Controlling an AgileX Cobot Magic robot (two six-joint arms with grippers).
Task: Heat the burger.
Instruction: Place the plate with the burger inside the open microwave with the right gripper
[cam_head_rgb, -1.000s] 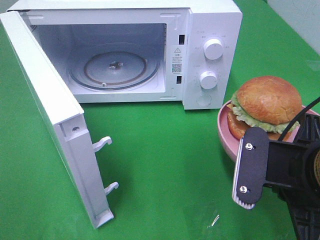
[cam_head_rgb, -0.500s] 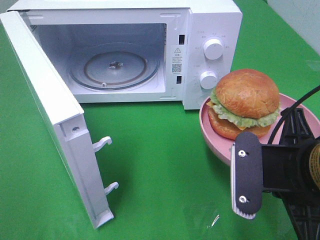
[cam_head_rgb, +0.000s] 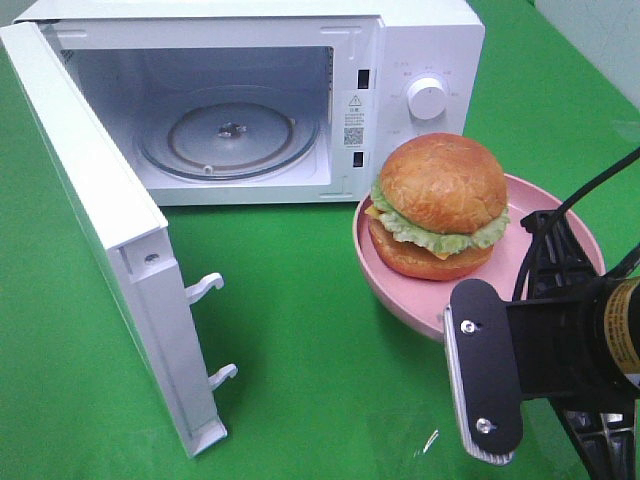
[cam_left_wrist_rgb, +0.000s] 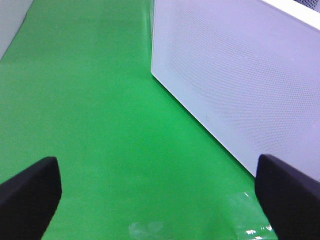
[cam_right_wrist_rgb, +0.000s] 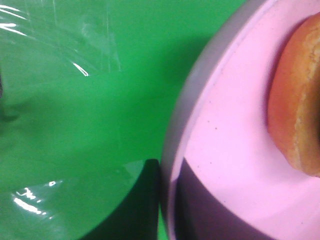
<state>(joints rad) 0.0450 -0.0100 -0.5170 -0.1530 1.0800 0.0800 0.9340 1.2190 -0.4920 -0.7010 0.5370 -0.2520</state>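
Note:
The burger (cam_head_rgb: 438, 205), with golden-brown bun, green lettuce and yellow cheese, sits on a pink plate (cam_head_rgb: 545, 215). The plate is held above the green cloth in front of the microwave's control panel. My right gripper (cam_head_rgb: 468, 318) is shut on the plate's near rim; the right wrist view shows the gripper (cam_right_wrist_rgb: 167, 210) astride the plate (cam_right_wrist_rgb: 225, 150), with the bun's edge (cam_right_wrist_rgb: 297, 110) beyond. The white microwave (cam_head_rgb: 430, 40) stands open, its glass turntable (cam_head_rgb: 230, 135) bare. My left gripper (cam_left_wrist_rgb: 160, 200) is open and empty, low over the cloth beside the microwave's perforated white panel (cam_left_wrist_rgb: 235, 75). It is out of the exterior view.
The microwave door (cam_head_rgb: 90, 200) swings out towards the front left, its two latch hooks (cam_head_rgb: 205, 288) pointing right. One knob (cam_head_rgb: 428, 98) shows above the burger. Green cloth (cam_head_rgb: 300, 330) covers the table between the door and the plate.
My right gripper has carried the plate and burger leftwards, from the right edge to in front of the control panel. The burger now hides the lower knob. The microwave has not moved.

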